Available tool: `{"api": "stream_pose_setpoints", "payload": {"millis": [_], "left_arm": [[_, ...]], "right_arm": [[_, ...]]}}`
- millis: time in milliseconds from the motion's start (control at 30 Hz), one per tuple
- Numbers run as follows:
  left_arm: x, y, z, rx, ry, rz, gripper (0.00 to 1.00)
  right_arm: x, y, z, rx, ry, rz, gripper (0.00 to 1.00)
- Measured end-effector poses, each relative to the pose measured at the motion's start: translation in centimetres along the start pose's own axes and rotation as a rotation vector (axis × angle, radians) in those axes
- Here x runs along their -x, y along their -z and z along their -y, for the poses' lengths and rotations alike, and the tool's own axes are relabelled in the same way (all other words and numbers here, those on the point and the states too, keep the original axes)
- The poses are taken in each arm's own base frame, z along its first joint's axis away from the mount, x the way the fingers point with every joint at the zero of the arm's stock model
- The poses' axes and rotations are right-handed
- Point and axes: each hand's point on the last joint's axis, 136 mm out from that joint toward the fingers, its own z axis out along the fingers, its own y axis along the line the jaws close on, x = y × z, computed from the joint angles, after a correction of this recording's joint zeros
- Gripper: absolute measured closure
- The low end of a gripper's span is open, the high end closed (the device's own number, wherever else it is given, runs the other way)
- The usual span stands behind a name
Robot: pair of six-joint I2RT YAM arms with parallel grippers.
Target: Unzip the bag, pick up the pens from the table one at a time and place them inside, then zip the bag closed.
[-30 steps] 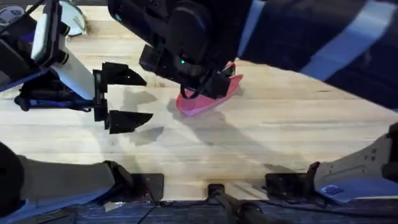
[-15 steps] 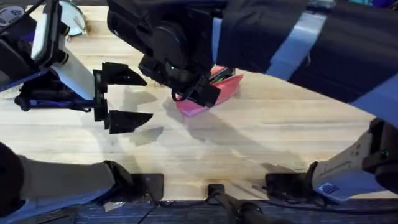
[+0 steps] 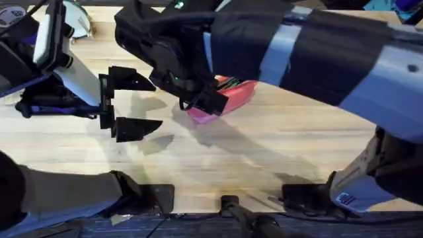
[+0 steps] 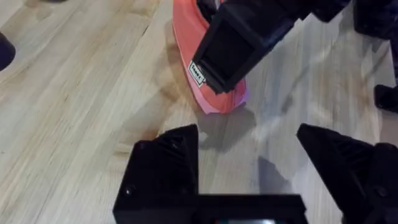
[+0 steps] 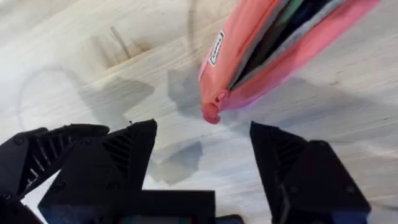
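Butcher-block table [image 3: 277,158] was the whole stage for this one, light planks with plain grain running across. Looking down from above, the bag [image 3: 232,98] sat a bit toward 12 o'clock of the table's middle, pink and standing upright, with the right arm reaching across from the 3 o'clock side and covering its 9 o'clock end. The right gripper [image 5: 202,165] had its fingers spread apart with nothing between them, hanging just above the pouch's near tip, and from its own camera you could see the zipper mouth gaping open with dark and green stuff inside, so I'd guess the pens [image 5: 283,28] were already in there, though I couldn't tell exactly how many. No loose pens on the bare wood that I could spot. My read is it was lined up at that end because the zipper pull had to be caught there for closing, but the pull itself was too small for me to pick out. The left gripper [image 3: 129,102] waited at roughly 9 o'clock of the bag, well apart, fingers wide and empty, probably parked to pin the pouch down when the zip got tugged.
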Motion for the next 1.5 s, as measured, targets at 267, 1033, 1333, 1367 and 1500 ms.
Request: {"api": "stream_pose_setpoints", "payload": {"millis": [267, 1033, 1333, 1367, 1500], "left_arm": [[0.0, 0.0, 0.0, 0.000, 0.000, 0.000, 0.007], [0.0, 0.0, 0.0, 0.000, 0.000, 0.000, 0.007], [0.0, 0.0, 0.0, 0.000, 0.000, 0.000, 0.007], [0.0, 0.0, 0.0, 0.000, 0.000, 0.000, 0.007], [0.0, 0.0, 0.0, 0.000, 0.000, 0.000, 0.008]], "right_arm": [[0.6, -0.1, 0.0, -0.001, -0.001, 0.036, 0.109], [0.5, -1.6, -0.3, -0.021, 0.004, 0.045, 0.266], [0.5, -1.6, -0.3, -0.020, 0.003, 0.045, 0.441], [0.5, -1.6, -0.3, -0.020, 0.003, 0.045, 0.452], [0.5, -1.6, -0.3, -0.021, 0.004, 0.045, 0.539]]}}
